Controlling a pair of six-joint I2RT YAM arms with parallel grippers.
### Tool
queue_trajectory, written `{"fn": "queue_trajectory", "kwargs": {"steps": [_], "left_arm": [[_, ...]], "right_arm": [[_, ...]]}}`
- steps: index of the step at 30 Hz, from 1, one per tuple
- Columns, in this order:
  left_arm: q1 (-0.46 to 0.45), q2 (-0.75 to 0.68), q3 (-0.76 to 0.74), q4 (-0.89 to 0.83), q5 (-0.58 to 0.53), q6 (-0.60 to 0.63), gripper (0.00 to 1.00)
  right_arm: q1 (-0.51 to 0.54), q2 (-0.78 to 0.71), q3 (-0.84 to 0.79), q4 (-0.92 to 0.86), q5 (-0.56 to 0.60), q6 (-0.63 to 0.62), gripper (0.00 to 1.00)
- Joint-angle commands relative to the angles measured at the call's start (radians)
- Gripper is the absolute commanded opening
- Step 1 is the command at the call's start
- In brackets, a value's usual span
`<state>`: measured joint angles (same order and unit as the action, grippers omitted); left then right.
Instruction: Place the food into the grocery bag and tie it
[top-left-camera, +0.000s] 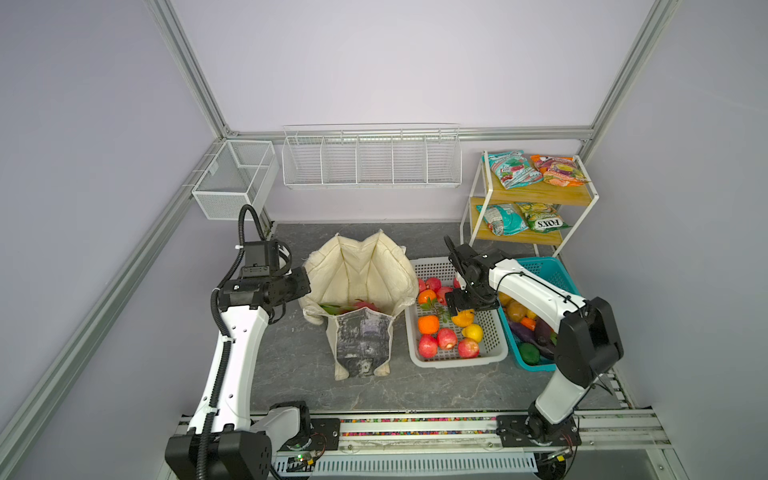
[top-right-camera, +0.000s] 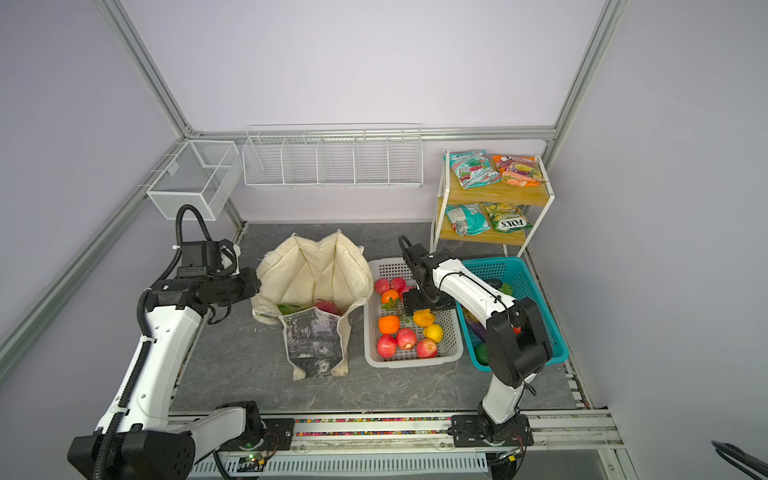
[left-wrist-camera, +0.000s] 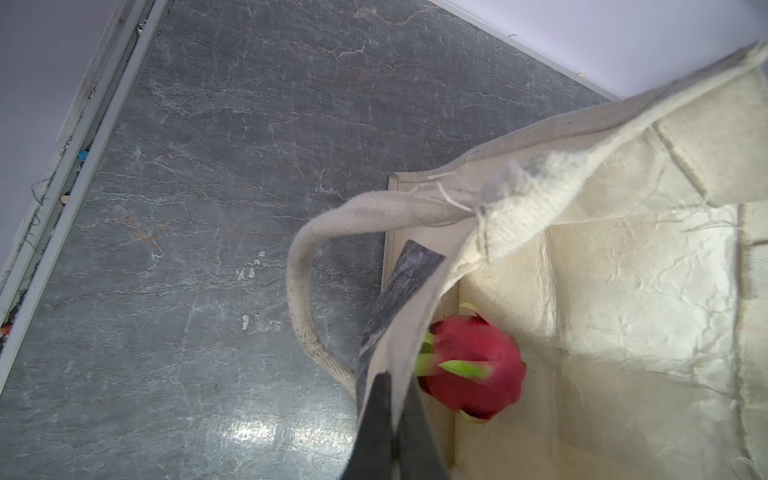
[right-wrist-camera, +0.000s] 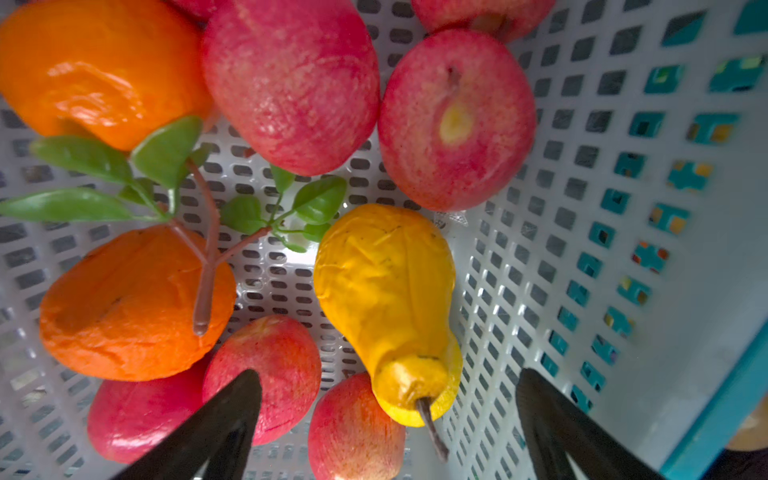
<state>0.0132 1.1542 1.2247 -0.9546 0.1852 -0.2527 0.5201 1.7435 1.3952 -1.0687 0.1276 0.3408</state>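
The grocery bag, a cream tote with a grey print, stands open mid-table. A pink dragon fruit lies inside it, next to something green. My left gripper is shut on the bag's left rim and holds the mouth open. My right gripper hangs open low over the white basket. A yellow pear lies between its fingers, untouched. Red apples and oranges lie around the pear. A teal snack packet sits on the shelf.
A teal basket with purple, green and brown produce stands right of the white one, under my right arm. A wooden shelf holds several snack packets at back right. Wire baskets hang on the back wall. One bag handle loops onto the table.
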Motion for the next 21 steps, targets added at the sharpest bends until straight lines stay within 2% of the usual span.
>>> {"fn": "queue_trajectory", "kwargs": {"steps": [1, 21], "left_arm": [[0.004, -0.012, -0.010, -0.005, 0.020, 0.007, 0.00], [0.004, -0.008, -0.013, -0.001, 0.019, 0.009, 0.00]], "right_arm": [[-0.009, 0.025, 0.020, -0.014, 0.019, 0.004, 0.97], [-0.031, 0.108, -0.062, 0.102, -0.067, 0.016, 0.99]]}}
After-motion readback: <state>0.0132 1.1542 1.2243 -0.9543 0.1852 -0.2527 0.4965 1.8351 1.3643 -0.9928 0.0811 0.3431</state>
